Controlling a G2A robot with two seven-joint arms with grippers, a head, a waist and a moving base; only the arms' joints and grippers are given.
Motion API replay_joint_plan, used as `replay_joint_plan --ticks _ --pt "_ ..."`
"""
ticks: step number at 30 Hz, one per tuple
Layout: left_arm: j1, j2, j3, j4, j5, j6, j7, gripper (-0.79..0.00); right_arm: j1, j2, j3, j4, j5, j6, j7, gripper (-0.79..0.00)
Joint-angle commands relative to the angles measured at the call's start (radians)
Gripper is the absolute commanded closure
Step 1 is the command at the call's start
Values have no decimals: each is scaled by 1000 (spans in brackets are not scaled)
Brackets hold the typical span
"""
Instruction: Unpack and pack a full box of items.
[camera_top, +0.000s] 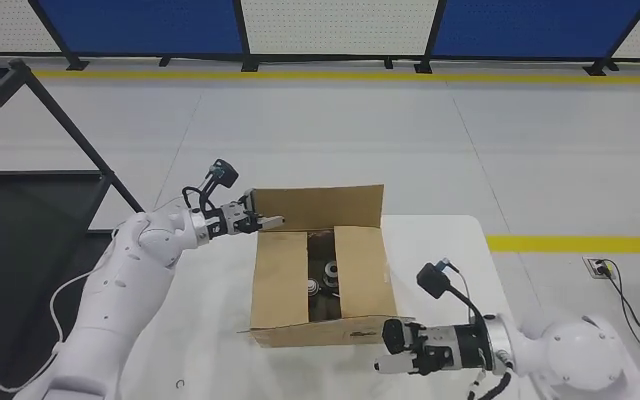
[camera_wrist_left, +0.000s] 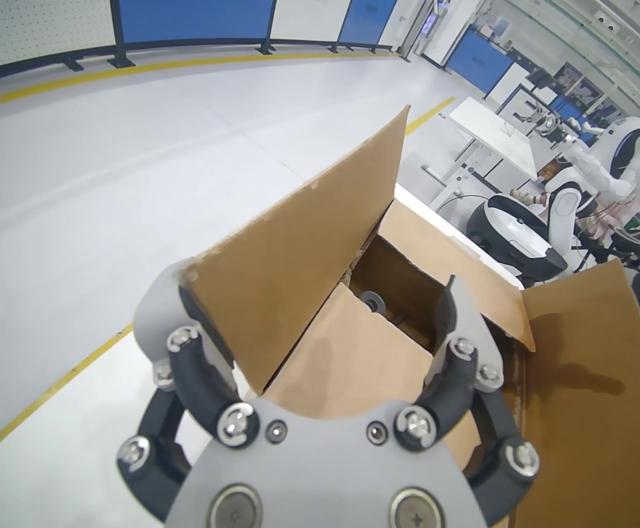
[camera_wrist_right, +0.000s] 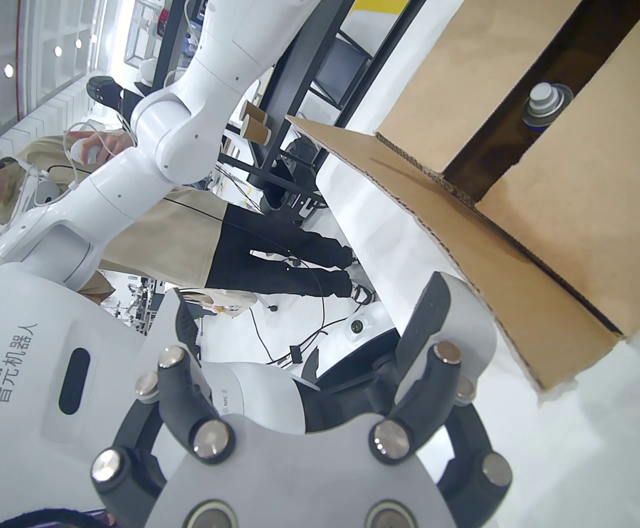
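A brown cardboard box (camera_top: 285, 285) stands on the white table (camera_top: 440, 260). Its far flap (camera_top: 320, 207) is upright, and the two side flaps lie folded over with a gap between them. Can tops (camera_top: 326, 280) show in that gap, also as a spray can (camera_wrist_right: 545, 102) and a can lid (camera_wrist_left: 372, 300). My left gripper (camera_top: 262, 222) is open at the far flap's corner (camera_wrist_left: 300, 260), which rests against one finger (camera_wrist_left: 165, 310). The near flap (camera_wrist_right: 450, 220) hangs outward. My right gripper (camera_wrist_right: 310, 320) is open beside that flap's edge, at the box's near right corner (camera_top: 385, 350).
A black metal frame (camera_top: 60, 130) stands off the table's left side. Bare table lies to the right of the box (camera_top: 450, 250) and to its left (camera_top: 210, 320). Beyond the box is grey floor with a yellow line (camera_top: 560, 243).
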Motion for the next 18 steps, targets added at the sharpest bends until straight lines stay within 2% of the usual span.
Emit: replay_joint_plan --ticks 1,14,18 --pt "14 14 0 -43 -36 0 -30 -785 14 0 -12 2 -14 13 -21 -785" --pt "136 139 -7 -357 -189 0 -282 -785 162 -13 -158 127 -107 85 -182 -785" --pt "171 172 -3 -431 -227 0 -317 -785 195 -21 -204 173 -134 96 -248 -785"
